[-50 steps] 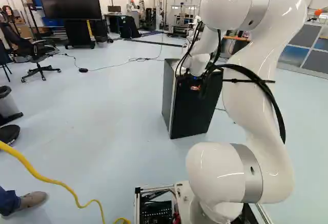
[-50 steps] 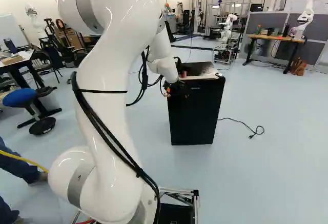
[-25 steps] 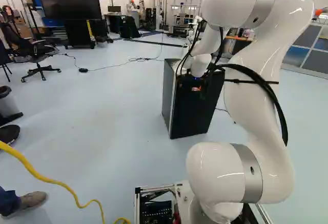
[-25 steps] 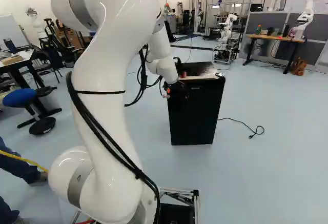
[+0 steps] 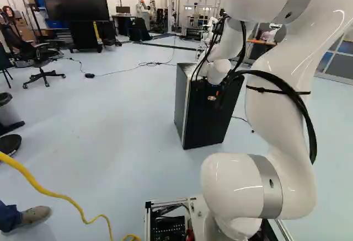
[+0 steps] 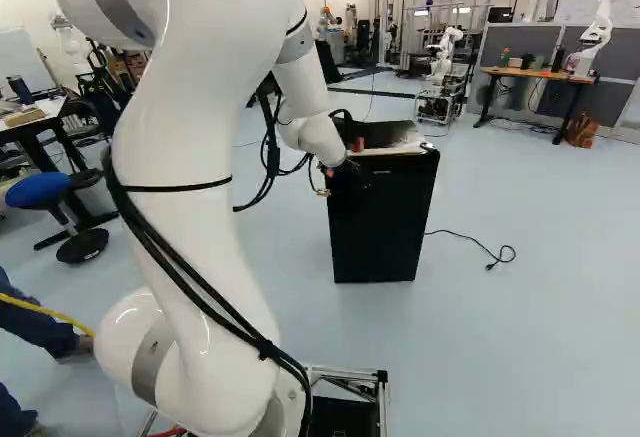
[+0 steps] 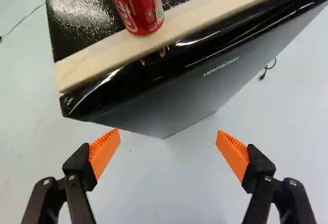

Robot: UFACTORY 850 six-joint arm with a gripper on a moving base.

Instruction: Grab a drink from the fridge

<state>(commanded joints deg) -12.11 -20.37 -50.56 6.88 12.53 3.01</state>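
Note:
My gripper (image 6: 350,175) is at the near side of the black fridge (image 6: 385,222), by its upper front, in the right base view. In the wrist view the gripper (image 7: 168,138) stands wide open, its orange pads apart with only floor showing between them. Ahead of the fingers run the fridge's glossy door edge (image 7: 148,83) and dark door face. A red drink can (image 7: 141,6) stands on the fridge top, its foot on a pale wooden strip (image 7: 205,21). The fridge door (image 5: 207,119) looks shut in the left base view.
A black cable (image 6: 480,249) lies on the floor right of the fridge. A yellow cable (image 5: 55,196) and a person's shoe (image 5: 36,214) are at the left of the left base view. Another robot (image 6: 598,32) stands on a far table.
The arm's elbow has drawn back toward the cameras, and the wrist has shifted slightly against the fridge. The base, the fridge and the floor cables have stayed put.

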